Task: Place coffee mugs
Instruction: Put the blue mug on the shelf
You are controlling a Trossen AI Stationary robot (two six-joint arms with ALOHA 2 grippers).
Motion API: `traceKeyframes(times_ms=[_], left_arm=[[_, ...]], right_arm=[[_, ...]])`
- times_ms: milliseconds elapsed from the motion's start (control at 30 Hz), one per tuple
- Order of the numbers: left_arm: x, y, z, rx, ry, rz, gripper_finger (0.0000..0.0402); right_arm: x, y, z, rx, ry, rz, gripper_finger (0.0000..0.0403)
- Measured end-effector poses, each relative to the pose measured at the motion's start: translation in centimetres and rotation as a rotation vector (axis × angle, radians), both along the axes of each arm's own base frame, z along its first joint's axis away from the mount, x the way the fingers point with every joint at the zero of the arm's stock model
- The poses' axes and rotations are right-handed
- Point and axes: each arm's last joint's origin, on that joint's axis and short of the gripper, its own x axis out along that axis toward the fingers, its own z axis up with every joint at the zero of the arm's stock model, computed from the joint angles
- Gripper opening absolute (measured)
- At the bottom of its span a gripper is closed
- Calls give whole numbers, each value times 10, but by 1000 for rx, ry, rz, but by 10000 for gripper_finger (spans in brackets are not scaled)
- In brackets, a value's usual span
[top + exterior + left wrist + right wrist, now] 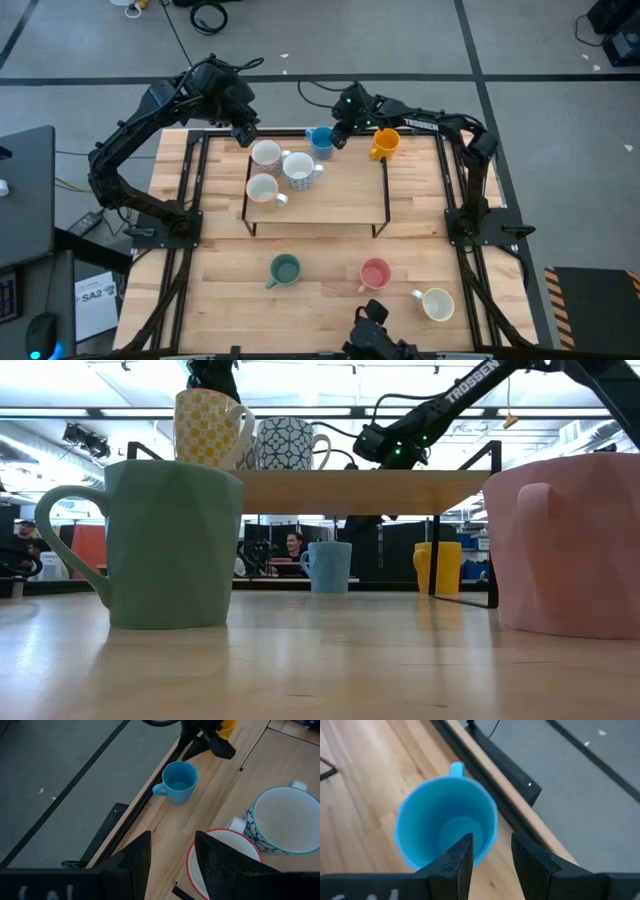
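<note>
From above, I see three mugs on the raised shelf (330, 210), the blue mug (320, 140) just behind it. Right wrist: my right gripper (490, 854) stands open, straddling that mug's rim. Left wrist: my left gripper (172, 855) hangs open over the red-rimmed mug (220, 857).

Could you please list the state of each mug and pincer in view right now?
Blue mug: upright on the table, empty, free between open fingers.
Orange mug: upright on the table.
Three pale mugs: upright on the raised shelf.
Green mug, pink mug, cream mug: upright on the table.
Left pincer: open, empty.
Right pincer: open at the blue mug's rim.
</note>
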Motion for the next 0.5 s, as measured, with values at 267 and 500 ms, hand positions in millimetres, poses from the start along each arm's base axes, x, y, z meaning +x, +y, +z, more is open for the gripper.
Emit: traceKeyframes(times_ms=[267,500], left_arm=[[0,0,0,0,0,0,157],[0,0,0,0,0,0,157]], right_arm=[[5,-1,-14,15,33,-2,140],[8,-4,-24,26,35,3,140]])
